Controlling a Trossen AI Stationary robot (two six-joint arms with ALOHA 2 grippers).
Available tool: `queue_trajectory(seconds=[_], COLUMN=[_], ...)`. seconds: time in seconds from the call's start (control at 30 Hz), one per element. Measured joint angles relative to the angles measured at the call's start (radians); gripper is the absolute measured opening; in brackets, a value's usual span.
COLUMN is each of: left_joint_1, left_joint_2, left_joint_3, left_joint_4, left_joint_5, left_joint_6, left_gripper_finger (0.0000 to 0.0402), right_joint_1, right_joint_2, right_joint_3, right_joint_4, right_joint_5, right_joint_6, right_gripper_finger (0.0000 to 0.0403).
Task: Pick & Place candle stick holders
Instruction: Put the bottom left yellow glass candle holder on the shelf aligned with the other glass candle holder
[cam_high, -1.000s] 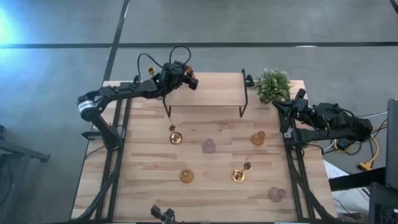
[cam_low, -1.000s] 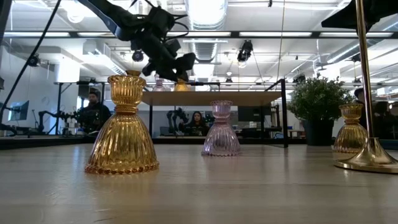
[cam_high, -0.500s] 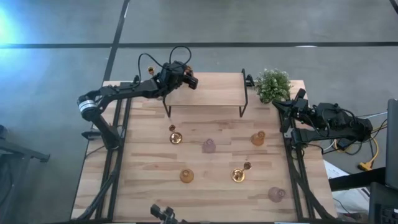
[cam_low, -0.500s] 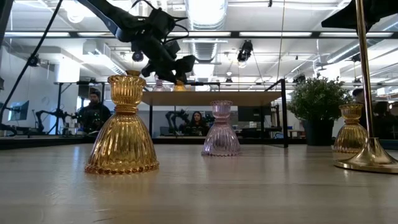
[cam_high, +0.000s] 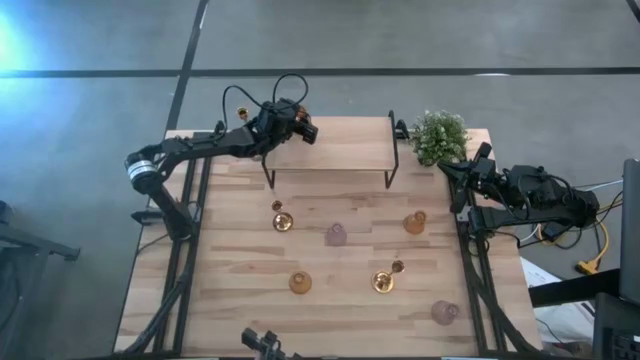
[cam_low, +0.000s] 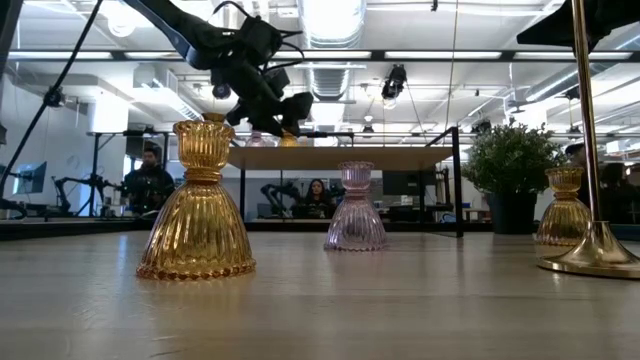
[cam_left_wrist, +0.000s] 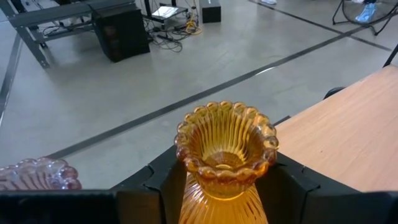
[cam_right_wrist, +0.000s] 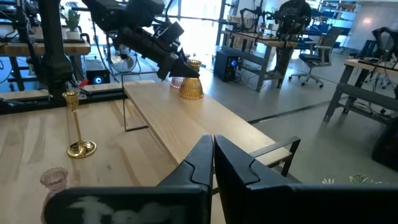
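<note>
On the raised shelf (cam_high: 330, 150), the left gripper (cam_left_wrist: 227, 186) straddles an amber holder (cam_left_wrist: 225, 155), fingers spread beside it; right gripper (cam_right_wrist: 212, 158) waits, closed, empty.

The amber holder (cam_left_wrist: 222, 163) is cut off below its neck, its pink neighbour (cam_left_wrist: 37, 175) half out of frame.

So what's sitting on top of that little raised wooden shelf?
An amber glass holder stands on the shelf, between the left pincer's fingers, with a pink one beside it. From above, the arm covers both.
</note>
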Motion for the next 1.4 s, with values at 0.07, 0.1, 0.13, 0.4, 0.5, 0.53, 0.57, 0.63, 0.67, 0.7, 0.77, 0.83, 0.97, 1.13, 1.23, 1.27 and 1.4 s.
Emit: queue_trajectory(seconds=[0.07,0.1,0.13,0.4,0.5,0.53,0.57,0.63,0.67,0.7,0.77,0.83,0.97,1.13,1.23,1.27,1.4], left_joint_1=[0.0,0.0,0.0,0.0,0.0,0.0,0.0,0.0,0.0,0.0,0.0,0.0,0.0,0.0,0.0,0.0,0.0], left_joint_2=[0.0,0.0,0.0,-0.001,-0.001,-0.002,-0.002,-0.002,-0.002,-0.002,-0.002,-0.002,-0.002,-0.002,-0.002,-0.003,-0.003], left_joint_3=[0.0,0.0,0.0,0.0,0.0,0.0,0.0,0.0,0.0,0.0,0.0,0.0,0.006,0.007,0.007,0.007,0.007], left_joint_4=[0.001,0.001,0.001,0.005,0.017,0.02,0.022,0.023,0.025,0.027,0.032,0.033,0.033,0.033,0.037,0.038,0.038], left_joint_5=[-0.001,-0.001,-0.001,-0.002,-0.002,-0.002,0.0,0.006,0.006,0.006,0.006,0.006,0.007,0.007,0.008,0.008,0.008], left_joint_6=[0.0,0.0,-0.001,-0.03,-0.03,-0.03,-0.028,-0.026,-0.025,-0.024,-0.021,-0.02,-0.007,0.005,0.006,0.006,0.006], left_gripper_finger=[0.0177,0.0177,0.0177,0.0179,0.0179,0.0179,0.0179,0.0179,0.0179,0.0179,0.0179,0.0179,0.0179,0.018,0.0191,0.0198,0.0234], right_joint_1=[0.0,0.0,0.0,0.0,0.0,0.0,0.0,0.0,0.0,0.0,0.0,0.0,0.0,0.0,0.0,0.0,0.0], right_joint_2=[0.0,0.0,0.0,0.0,0.0,0.0,0.0,0.0,0.0,0.0,0.0,0.0,0.0,0.0,0.0,0.0,0.0], right_joint_3=[0.0,0.0,0.0,0.0,0.0,0.0,0.0,0.0,0.0,0.0,0.0,0.0,0.0,0.0,0.0,0.0,0.0], right_joint_4=[0.0,0.0,0.0,0.0,0.0,0.0,0.0,0.0,0.0,0.0,0.0,0.0,0.0,0.0,0.0,0.0,0.0], right_joint_5=[0.0,0.0,0.0,0.0,0.0,0.0,0.0,0.0,0.0,0.0,0.0,0.0,0.0,0.0,0.0,0.0,0.0], right_joint_6=[0.0,0.0,0.0,0.0,0.0,0.0,0.0,0.0,0.0,0.0,0.0,0.0,0.0,0.0,0.0,0.0,0.0], right_gripper_finger=[0.0008,0.0008,0.0008,0.0008,0.0008,0.0008,0.0008,0.0008,0.0008,0.0008,0.0008,0.0008,0.0008,0.0008,0.0008,0.0008,0.0008])
